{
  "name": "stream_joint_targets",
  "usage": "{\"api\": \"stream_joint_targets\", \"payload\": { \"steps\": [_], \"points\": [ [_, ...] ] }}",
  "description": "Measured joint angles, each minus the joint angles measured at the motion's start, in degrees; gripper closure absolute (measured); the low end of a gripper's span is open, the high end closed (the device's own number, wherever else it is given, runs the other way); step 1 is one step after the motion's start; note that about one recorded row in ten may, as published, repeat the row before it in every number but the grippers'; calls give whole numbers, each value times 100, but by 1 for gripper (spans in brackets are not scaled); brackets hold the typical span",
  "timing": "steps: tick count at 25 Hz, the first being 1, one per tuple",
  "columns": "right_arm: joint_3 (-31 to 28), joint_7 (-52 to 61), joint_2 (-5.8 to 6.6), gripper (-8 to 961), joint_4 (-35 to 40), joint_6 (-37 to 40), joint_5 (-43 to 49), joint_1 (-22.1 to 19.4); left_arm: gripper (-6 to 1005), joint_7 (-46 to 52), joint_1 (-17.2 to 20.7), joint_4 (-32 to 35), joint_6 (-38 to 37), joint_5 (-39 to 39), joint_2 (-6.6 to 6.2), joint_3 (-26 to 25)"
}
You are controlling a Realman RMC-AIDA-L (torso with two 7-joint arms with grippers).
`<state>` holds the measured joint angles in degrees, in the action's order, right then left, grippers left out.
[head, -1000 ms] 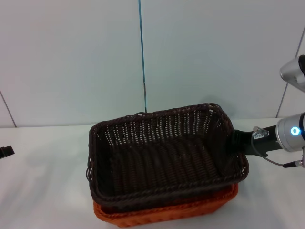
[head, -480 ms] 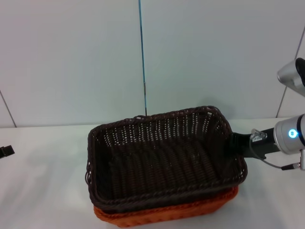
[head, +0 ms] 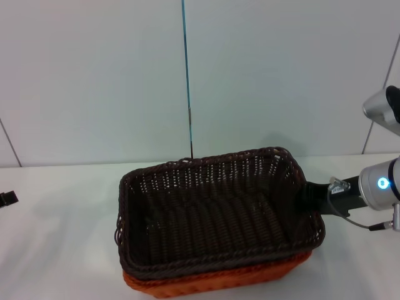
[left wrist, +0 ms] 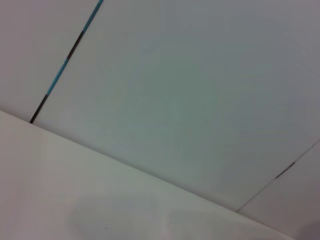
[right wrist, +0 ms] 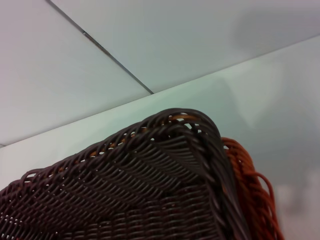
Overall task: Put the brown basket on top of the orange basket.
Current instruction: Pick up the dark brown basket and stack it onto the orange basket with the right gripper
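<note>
Change: brown basket (head: 219, 215) lower and flatter than a second ago; far rim down, tilt mostly gone; now nested into the mouth of the orange basket (head: 219, 281).
Meaning for the task: placement judged nearly done; release and withdrawal of the right arm left to do.
Brown basket, place: on the desk (head: 56, 212), toward its near edge and a little right of middle, sitting in the orange one; long sides roughly parallel to the near edge.
Orange basket, place: under the brown one; only a strip of orange weave visible along the near side and at the near right corner; in the right wrist view, orange rim (right wrist: 247, 185) showing just outside the brown corner (right wrist: 150, 185).
Seating: looks level in the head view; full contact all round not confirmable, far side hidden.
Right gripper: at the right end wall of the brown basket (head: 307, 199), touching the rim, reaching in from the desk's right edge.
Right arm pose: forearm nearly horizontal, pointing toward the desk's left, wrist with its blue light just beyond the basket's right end.
Right fingers: hidden behind the weave; open or closed, cannot tell.
Left gripper: parked at the desk's left edge (head: 7, 199), well apart from both baskets; fingers' spread, cannot tell.
Left wrist view: only wall and bare desk.
Risk: a snagged rim on withdrawal could drag the brown basket askew.
</note>
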<state>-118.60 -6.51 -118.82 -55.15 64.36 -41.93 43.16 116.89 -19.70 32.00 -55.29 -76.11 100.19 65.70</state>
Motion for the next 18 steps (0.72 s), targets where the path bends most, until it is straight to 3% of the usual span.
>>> {"api": "stream_joint_targets", "payload": {
  "steps": [18],
  "points": [
    [146, -9, 0, 749, 344, -350, -9, 15, 149, 0, 2, 9, 0, 0, 0, -2]
  ]
}}
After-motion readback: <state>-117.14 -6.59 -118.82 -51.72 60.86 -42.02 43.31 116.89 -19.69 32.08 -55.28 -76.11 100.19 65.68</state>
